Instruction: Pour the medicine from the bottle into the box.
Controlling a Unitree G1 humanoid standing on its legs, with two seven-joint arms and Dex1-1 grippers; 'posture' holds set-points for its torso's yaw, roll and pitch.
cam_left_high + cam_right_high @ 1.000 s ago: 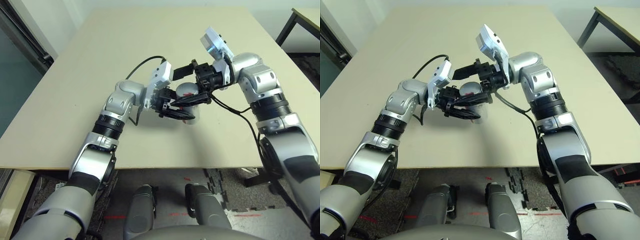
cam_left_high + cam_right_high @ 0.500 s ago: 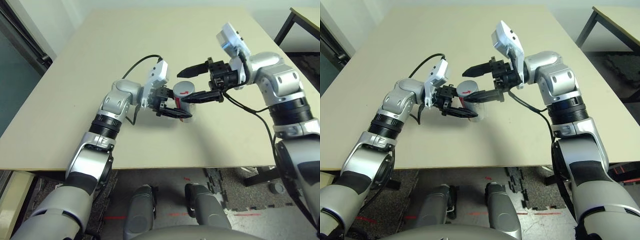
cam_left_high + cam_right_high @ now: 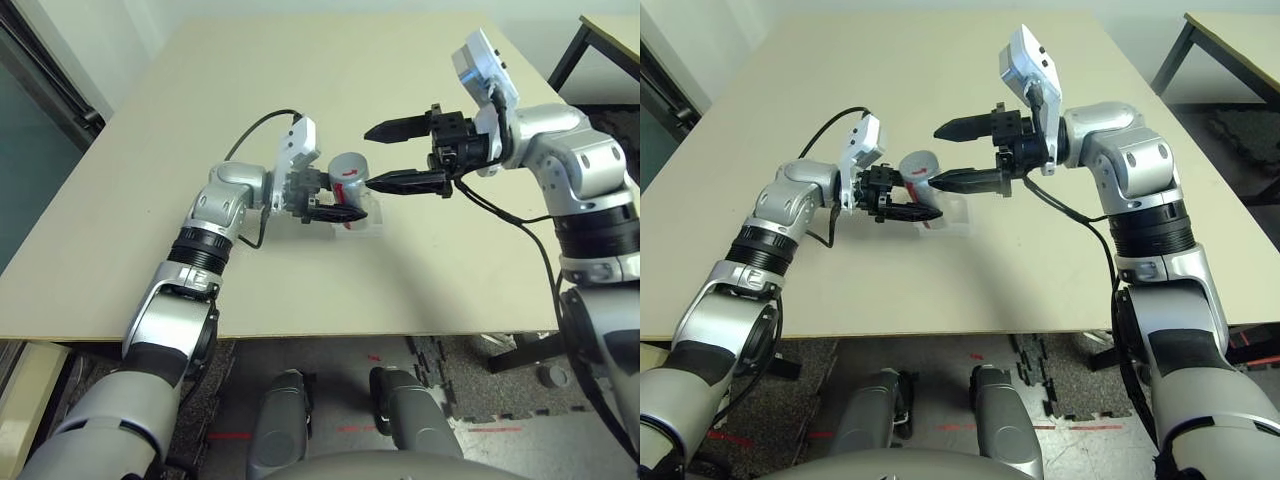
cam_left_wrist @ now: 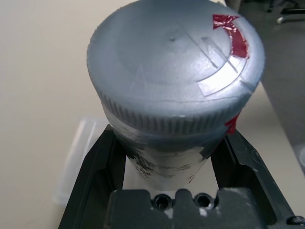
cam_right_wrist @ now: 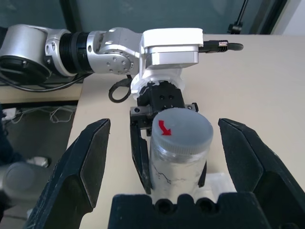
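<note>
My left gripper is shut on the body of the silver-grey bottle and holds it about upright just above the table. The bottle's round grey top, marked with a red arrow, faces up. My right gripper is open and hangs in the air a short way to the right of the top, one finger on either side of it, touching nothing. The clear plastic box lies flat on the table under the bottle's lower end. In the left wrist view the box shows beside the bottle.
The beige table stretches wide and bare behind and to both sides of the arms. Its front edge runs close below my left elbow. A second table stands off at the far right, with dark floor mats under it.
My right gripper, which was open around the bottle's top, has drawn back to the right. My left gripper has carried the bottle slightly left and further out.
</note>
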